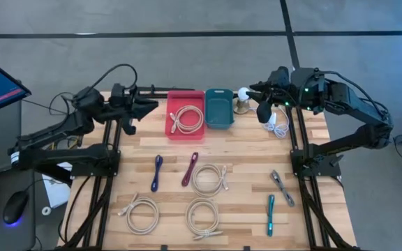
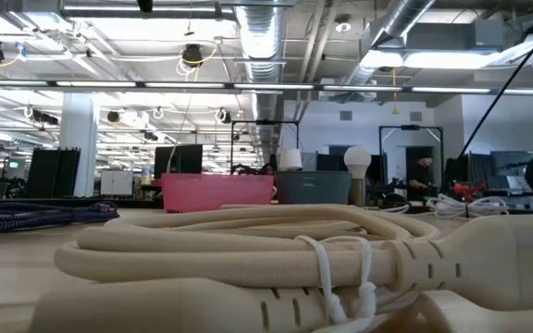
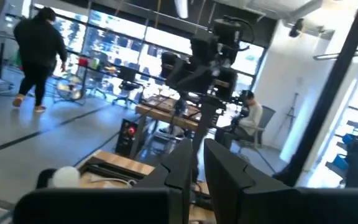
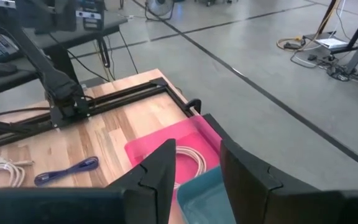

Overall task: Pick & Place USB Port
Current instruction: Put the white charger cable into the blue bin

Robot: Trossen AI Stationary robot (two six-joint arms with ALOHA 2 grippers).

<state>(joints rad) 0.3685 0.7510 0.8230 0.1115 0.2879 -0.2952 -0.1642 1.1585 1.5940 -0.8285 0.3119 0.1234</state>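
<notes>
Evidently neither arm is working yet: the left tool and the right tool both hang empty at the desk's far edge, fingers slightly parted, flanking the red bin and the teal bin. The high view shows one beige cable already coiled in the red bin, with other cables, including a purple cable, spread nearer the front. Level with the desk, the low view mostly shows one beige coil.
</notes>
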